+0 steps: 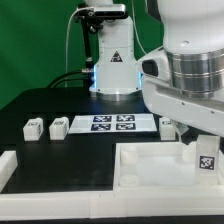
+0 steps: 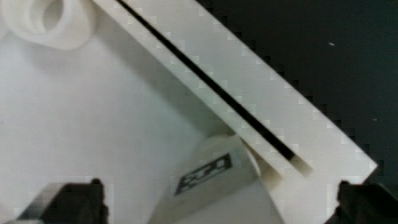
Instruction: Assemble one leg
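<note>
One leg (image 1: 205, 158), a white peg with a black-and-white tag, sits tilted under my gripper (image 1: 196, 146) at the right end of the white tabletop (image 1: 140, 172). In the wrist view this leg (image 2: 210, 172) lies between my fingertips, close to the tabletop's raised rim (image 2: 214, 85). My gripper (image 2: 219, 208) is open, with its fingers (image 2: 75, 205) wide apart and a gap beside the leg. A corner hole (image 2: 50, 22) of the tabletop shows farther off. Two more legs (image 1: 33, 127) (image 1: 58, 128) stand at the exterior view's left, and a third (image 1: 167, 124) right of the marker board.
The marker board (image 1: 112, 123) lies at the middle of the black table in front of the robot base (image 1: 112, 70). A white L-shaped guide (image 1: 10, 165) sits at the exterior view's lower left. The arm's big body hides the table's right side.
</note>
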Robot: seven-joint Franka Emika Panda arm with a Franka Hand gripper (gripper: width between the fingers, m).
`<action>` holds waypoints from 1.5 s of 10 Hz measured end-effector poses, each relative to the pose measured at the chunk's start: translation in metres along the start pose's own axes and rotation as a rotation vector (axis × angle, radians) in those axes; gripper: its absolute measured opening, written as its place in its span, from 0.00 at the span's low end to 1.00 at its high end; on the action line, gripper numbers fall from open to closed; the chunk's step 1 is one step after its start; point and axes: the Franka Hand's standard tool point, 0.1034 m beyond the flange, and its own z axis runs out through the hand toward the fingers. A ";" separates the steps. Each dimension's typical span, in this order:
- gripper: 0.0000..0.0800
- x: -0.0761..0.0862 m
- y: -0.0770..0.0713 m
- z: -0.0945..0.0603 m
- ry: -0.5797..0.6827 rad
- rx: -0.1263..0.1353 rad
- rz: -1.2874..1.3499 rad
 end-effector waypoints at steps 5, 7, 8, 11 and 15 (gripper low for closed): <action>0.81 0.008 0.002 -0.002 0.088 0.037 -0.387; 0.65 0.008 0.002 -0.001 0.086 0.039 -0.350; 0.48 0.008 0.002 -0.001 0.086 0.039 -0.351; 0.37 0.007 0.001 -0.001 0.078 0.051 -0.124; 0.37 0.009 0.000 -0.001 0.072 0.067 0.244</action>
